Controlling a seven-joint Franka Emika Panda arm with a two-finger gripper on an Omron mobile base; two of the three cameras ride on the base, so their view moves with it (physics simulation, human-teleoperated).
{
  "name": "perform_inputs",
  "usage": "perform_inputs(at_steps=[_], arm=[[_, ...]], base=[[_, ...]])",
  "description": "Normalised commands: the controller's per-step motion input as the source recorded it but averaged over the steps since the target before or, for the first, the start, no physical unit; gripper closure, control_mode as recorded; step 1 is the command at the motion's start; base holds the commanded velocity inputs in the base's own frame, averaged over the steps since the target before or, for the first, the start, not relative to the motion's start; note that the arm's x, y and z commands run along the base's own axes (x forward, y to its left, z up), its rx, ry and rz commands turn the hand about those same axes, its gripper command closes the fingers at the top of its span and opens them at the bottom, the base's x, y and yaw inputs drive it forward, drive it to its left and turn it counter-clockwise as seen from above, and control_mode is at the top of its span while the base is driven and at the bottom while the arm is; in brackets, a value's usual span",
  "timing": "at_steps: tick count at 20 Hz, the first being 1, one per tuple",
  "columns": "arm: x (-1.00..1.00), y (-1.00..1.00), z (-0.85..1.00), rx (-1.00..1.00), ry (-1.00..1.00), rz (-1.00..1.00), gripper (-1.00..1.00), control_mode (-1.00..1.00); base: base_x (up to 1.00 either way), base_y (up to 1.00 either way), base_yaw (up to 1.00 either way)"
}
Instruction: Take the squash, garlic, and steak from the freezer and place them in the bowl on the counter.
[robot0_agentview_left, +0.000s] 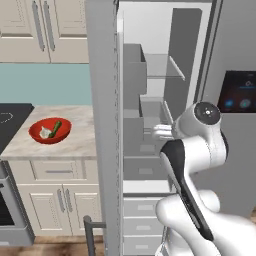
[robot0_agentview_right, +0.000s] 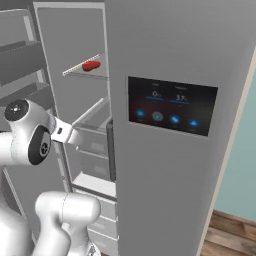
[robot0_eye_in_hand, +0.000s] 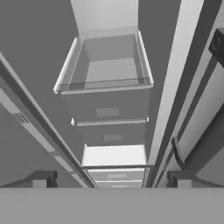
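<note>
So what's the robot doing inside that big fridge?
It's moving food from the freezer into the red bowl on the counter. The squash and garlic are already in the bowl. The steak lies on an upper shelf in the freezer. The arm reaches into the open freezer, and its tool is open and holds nothing, pointing down at the drawers.
</note>
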Motion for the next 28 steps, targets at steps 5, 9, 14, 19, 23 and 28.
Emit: perform_inputs(at_steps=[5, 9, 14, 19, 23, 28], arm=[[-0.02, -0.15, 1.0, 0.0, -0.15, 0.36, -1.0, -1.0], [-0.02, 0.09, 1.0, -0.05, -0.28, 0.23, -1.0, -1.0], [0.13, 0.23, 1.0, -0.14, -0.1, 0.01, -1.0, -1.0], [0.52, -0.01, 0.53, -0.03, 0.23, -0.12, -1.0, -1.0], [0.04, -0.01, 0.09, 0.0, 0.0, -0.02, -1.0, -1.0], [0.91, 0.0, -0.19, 0.0, -0.01, 0.0, -1.0, -1.0]], base=[[0.0, 0.0, 0.0], [0.0, 0.0, 0.0], [0.0, 0.0, 0.0], [0.0, 0.0, 0.0], [0.0, 0.0, 0.0], [0.0, 0.0, 0.0]])
